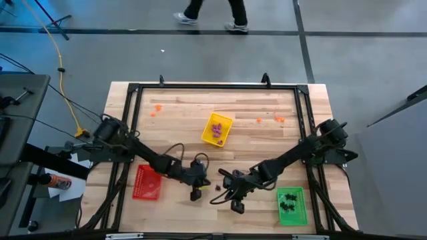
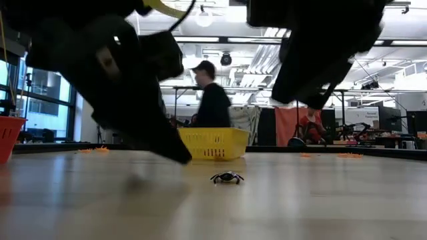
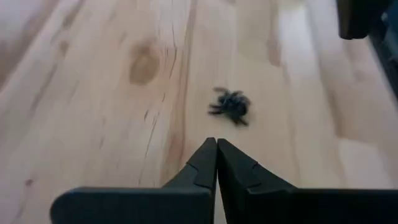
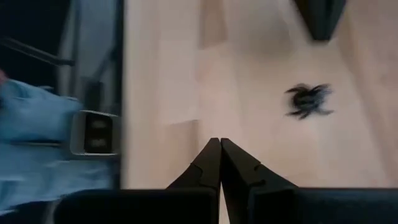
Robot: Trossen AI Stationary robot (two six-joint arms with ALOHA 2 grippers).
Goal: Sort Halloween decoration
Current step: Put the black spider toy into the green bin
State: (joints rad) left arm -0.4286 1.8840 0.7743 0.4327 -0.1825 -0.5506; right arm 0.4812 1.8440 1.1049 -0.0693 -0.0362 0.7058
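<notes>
Both arms are reaching low toward each other, left gripper [image 3: 216, 163] and right gripper [image 4: 220, 163] pinching empty, fingers pressed together.

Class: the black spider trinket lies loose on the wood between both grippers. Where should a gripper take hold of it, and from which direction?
Probably grip the black spider across its raised middle body, coming straight down: it sits low and flat, thin legs splayed on the table. Both the left gripper and right gripper are shut, so open first.

Pale, streaky-grained wooden tabletop [image 1: 180, 107] with a black metal frame [image 1: 213, 86]. At frame centre sits a yellow rectangular plastic tray [image 1: 225, 123] holding purple trinkets [image 1: 217, 129]; lower left, a red mesh tray [image 1: 147, 183]; lower right, a green tray [image 1: 299, 197] with black trinkets [image 1: 288, 200]. Orange trinkets [image 1: 155, 111] dot the upper tabletop. A black plastic spider [image 3: 230, 106] lies on blond wood.
</notes>
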